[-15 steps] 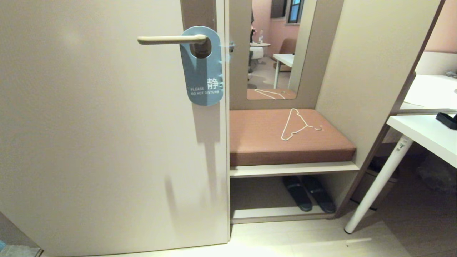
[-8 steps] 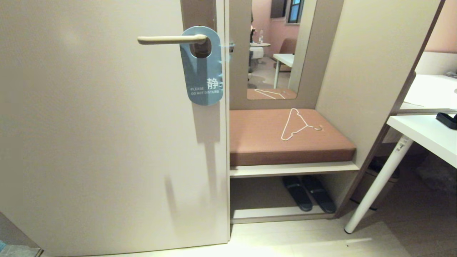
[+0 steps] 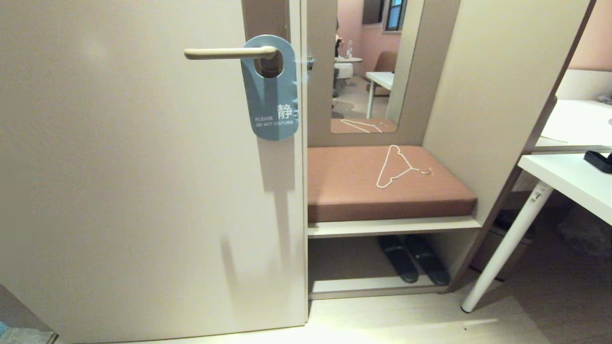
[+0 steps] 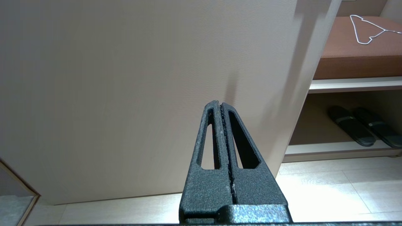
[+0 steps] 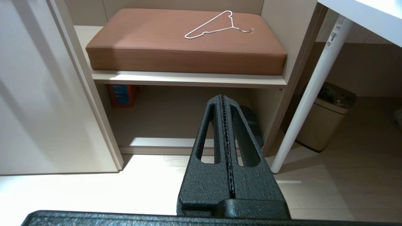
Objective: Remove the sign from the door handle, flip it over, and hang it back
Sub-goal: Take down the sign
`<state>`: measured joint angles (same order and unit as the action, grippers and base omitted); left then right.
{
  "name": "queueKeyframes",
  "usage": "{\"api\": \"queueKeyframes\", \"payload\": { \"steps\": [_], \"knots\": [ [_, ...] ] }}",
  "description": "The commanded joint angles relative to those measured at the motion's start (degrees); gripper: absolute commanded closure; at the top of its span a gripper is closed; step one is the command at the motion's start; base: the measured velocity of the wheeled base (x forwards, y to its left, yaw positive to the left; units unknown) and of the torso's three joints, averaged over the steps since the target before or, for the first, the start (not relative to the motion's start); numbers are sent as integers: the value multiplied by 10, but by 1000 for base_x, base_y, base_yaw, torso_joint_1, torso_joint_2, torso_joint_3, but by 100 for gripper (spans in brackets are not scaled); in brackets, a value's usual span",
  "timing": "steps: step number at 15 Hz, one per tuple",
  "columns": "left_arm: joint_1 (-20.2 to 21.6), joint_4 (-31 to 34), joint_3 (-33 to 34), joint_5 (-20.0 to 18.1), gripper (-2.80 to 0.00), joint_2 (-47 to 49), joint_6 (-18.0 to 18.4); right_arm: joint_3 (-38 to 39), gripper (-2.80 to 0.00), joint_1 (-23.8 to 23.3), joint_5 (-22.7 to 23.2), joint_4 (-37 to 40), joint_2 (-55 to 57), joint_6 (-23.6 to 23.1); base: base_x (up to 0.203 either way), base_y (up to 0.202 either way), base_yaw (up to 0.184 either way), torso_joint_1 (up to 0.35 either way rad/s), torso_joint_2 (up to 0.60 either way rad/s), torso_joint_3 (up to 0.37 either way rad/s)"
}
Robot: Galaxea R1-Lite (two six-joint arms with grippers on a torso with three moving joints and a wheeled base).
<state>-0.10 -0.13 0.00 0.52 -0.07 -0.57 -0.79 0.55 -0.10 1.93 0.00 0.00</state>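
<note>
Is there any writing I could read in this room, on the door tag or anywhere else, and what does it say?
"PLEASE DO NOT DISTURB": small white letters near the bottom of the blue-grey sign hanging on the door handle.
"静": one large white Chinese character beside those words on the same sign.
Small dark marks on a label on the white table leg: too small to read.
Orange and blue box under the bench: no legible print.
</note>
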Motion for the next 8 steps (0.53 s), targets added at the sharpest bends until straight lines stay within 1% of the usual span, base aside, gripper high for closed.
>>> {"api": "queueKeyframes", "payload": {
  "steps": [1, 8],
  "knots": [
    [0, 0, 0, 0, 0, 1, 0, 0, 0, 1, 0, 0, 1, 0, 0, 0, 0, 0, 0, 0],
    [0, 0, 0, 0, 0, 1, 0, 0, 0, 0, -1, -1, 1, 1, 0, 0, 0, 0, 0, 0]
  ]
}}
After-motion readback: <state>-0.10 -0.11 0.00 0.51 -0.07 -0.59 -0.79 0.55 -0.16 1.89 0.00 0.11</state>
